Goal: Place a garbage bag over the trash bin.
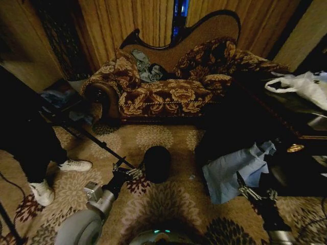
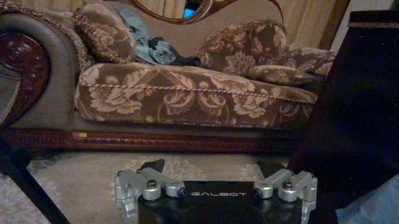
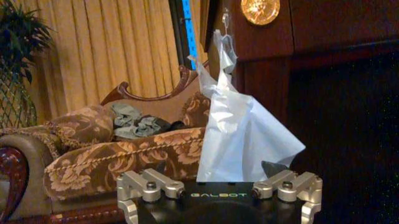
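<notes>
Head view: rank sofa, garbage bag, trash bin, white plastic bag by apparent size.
1. sofa
2. garbage bag, in front of the right gripper
3. white plastic bag, cut off by the frame edge, so unsure against the bin
4. trash bin

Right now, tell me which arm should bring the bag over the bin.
The right. The right gripper already faces the garbage bag, which hangs to the right of the trash bin. The left gripper sits at the bin's left side, open and empty.

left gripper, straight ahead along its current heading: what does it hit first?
Probably the sofa. In the head view the left gripper sits beside the trash bin, pointing past it towards the sofa. Its wrist view shows the desk's dark side off to the right.
</notes>
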